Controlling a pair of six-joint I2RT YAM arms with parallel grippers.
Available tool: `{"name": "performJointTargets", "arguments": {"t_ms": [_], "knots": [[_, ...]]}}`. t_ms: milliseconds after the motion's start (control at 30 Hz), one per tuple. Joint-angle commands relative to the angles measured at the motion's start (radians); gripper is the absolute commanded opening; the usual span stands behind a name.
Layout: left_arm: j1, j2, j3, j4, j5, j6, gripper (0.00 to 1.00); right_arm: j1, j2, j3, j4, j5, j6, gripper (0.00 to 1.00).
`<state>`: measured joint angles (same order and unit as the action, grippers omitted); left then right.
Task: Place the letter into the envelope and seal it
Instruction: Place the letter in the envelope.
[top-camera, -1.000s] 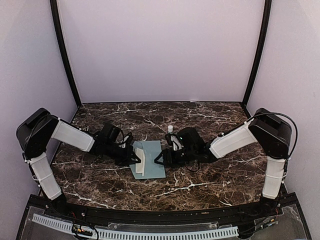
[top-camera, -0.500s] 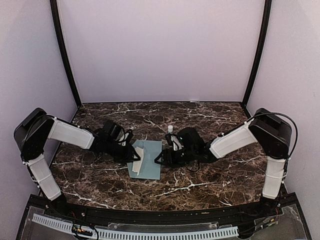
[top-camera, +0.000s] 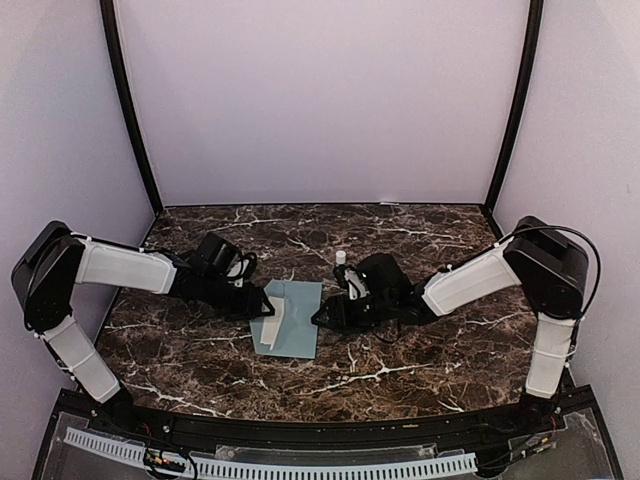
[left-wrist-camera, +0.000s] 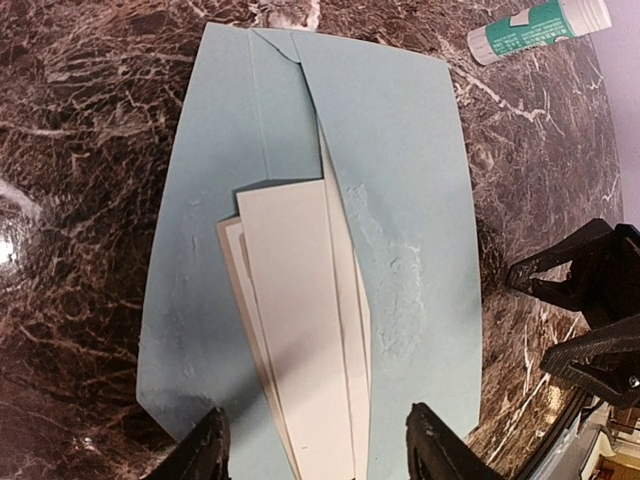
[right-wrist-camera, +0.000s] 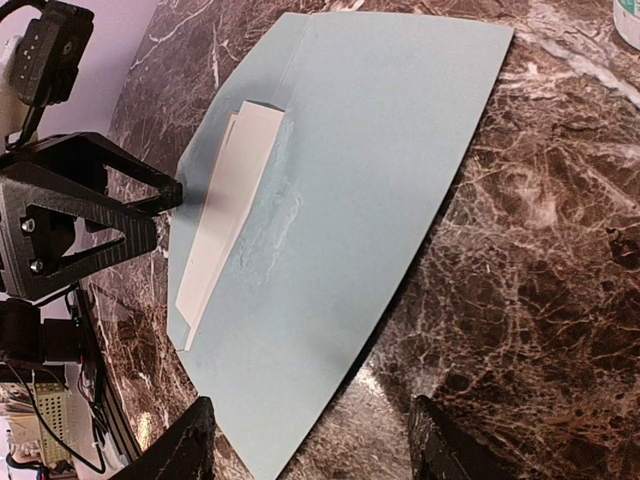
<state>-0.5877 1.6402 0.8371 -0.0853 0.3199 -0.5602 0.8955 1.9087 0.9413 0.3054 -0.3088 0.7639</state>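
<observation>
The pale blue envelope (top-camera: 295, 325) lies flat on the marble between both arms. The white folded letter (top-camera: 276, 316) rests on its left part. In the left wrist view the letter (left-wrist-camera: 300, 340) has one long edge tucked under the envelope's (left-wrist-camera: 410, 150) upper layer, and the rest shows. My left gripper (left-wrist-camera: 318, 448) is open, its fingers straddling the letter's near end without touching it. My right gripper (right-wrist-camera: 312, 445) is open above the envelope's (right-wrist-camera: 380, 170) right edge, holding nothing. The letter (right-wrist-camera: 228, 205) shows there too.
A white-and-green glue stick (left-wrist-camera: 538, 28) stands on the marble beyond the envelope; in the top view the glue stick (top-camera: 341, 258) is just behind the right gripper (top-camera: 322, 316). Dark marble surrounds the envelope, and the booth walls stand behind.
My left gripper has opened, let go of the letter and drawn back slightly to the left. The envelope and letter shifted a little. The right arm has barely moved.
</observation>
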Motion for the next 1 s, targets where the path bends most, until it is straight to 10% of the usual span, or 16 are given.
{"name": "performJointTargets", "arguments": {"t_ms": [0,967], "knots": [[-0.004,-0.039,0.009,-0.013,0.011,0.013,0.6,0.011,-0.034,-0.006,0.012,0.012,-0.008,0.62],[-0.006,0.081,0.028,0.106,0.11,-0.011,0.66,0.011,0.036,0.059,0.014,0.0,0.002,0.62]]}}
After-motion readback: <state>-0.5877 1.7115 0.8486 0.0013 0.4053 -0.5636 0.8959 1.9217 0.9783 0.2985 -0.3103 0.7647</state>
